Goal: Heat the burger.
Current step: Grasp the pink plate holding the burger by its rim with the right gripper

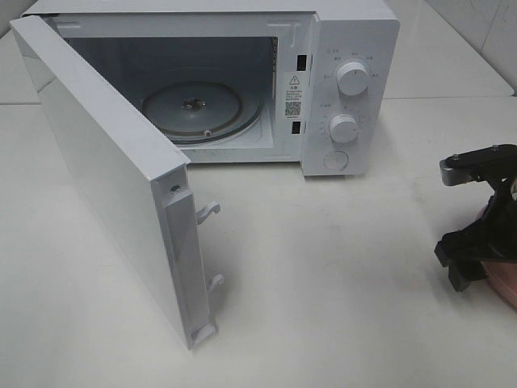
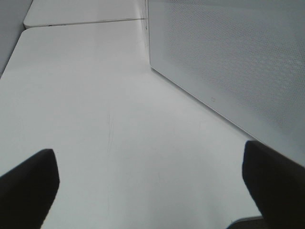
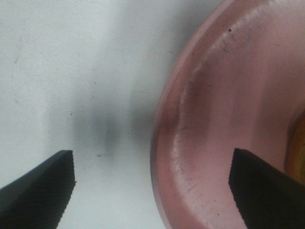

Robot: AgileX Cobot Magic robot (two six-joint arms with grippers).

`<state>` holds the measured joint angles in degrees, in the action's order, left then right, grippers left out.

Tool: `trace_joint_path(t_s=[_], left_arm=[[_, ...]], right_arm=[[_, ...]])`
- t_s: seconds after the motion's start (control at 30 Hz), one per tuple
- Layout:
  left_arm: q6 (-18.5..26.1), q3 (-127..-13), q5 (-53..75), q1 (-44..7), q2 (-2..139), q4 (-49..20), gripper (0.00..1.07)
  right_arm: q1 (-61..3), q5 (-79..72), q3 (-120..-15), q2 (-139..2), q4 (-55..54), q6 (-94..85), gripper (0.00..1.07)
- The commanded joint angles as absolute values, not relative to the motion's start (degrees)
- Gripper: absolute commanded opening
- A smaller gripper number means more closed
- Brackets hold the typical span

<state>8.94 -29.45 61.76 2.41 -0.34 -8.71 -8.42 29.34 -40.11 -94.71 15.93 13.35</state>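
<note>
1. Our right tool [image 3: 151, 162] stands wide open and holds nothing. One finger [image 3: 38, 191] hangs over the bare white worktop [image 1: 323, 283], the other over a pink plate [image 3: 228, 95], and the plate's rim lies between them.
2. We see the left tool [image 2: 150, 164] spread wide as well, empty, low over the worktop and near the outer face of the microwave door [image 2: 228, 62].
3. We see the burger [image 3: 299, 162] only as a yellow-orange sliver at the very edge of the right wrist view. It sits on the plate, beyond the finger that hangs over the plate, and the rest of it is out of frame.
4. From the high camera, the right tool sits at the right edge of the worktop and covers most of the plate. We cannot make out the burger there.
5. We see a white microwave [image 1: 355, 48] at the back of the worktop, well apart from the plate. Its door is swung open to the left, a glass turntable [image 1: 202, 109] lies inside, and two round knobs [image 1: 353, 78] sit on its right panel.
</note>
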Motion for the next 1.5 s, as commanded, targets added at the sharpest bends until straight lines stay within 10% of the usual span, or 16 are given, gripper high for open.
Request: trace_joint_path(t_s=[0.03, 0.6, 0.87, 0.93, 1.1, 1.5], left_arm=[[8.4, -29.5, 61.2, 2.1, -1.0, -8.9, 0.98], [8.4, -29.5, 61.2, 2.1, -1.0, -8.9, 0.98], [8.4, -29.5, 61.2, 2.1, -1.0, -8.9, 0.98], [8.4, -29.5, 61.2, 2.1, -1.0, -8.9, 0.98], [8.4, -29.5, 61.2, 2.1, -1.0, -8.9, 0.98], [8.4, -29.5, 61.2, 2.1, -1.0, -8.9, 0.98]], right_arm=[[-8.0, 27.7, -40.2, -96.2, 16.4, 13.4, 0.86], [-8.0, 23.3, -40.2, -103.2, 18.4, 13.3, 0.81], [-8.0, 24.8, -40.2, -103.2, 18.7, 14.3, 0.52], [-8.0, 26.0, -40.2, -103.2, 20.1, 15.5, 0.26], [-8.0, 26.9, -40.2, -103.2, 20.5, 16.2, 0.06], [-8.1, 30.4, -40.4, -103.2, 20.6, 16.5, 0.00]])
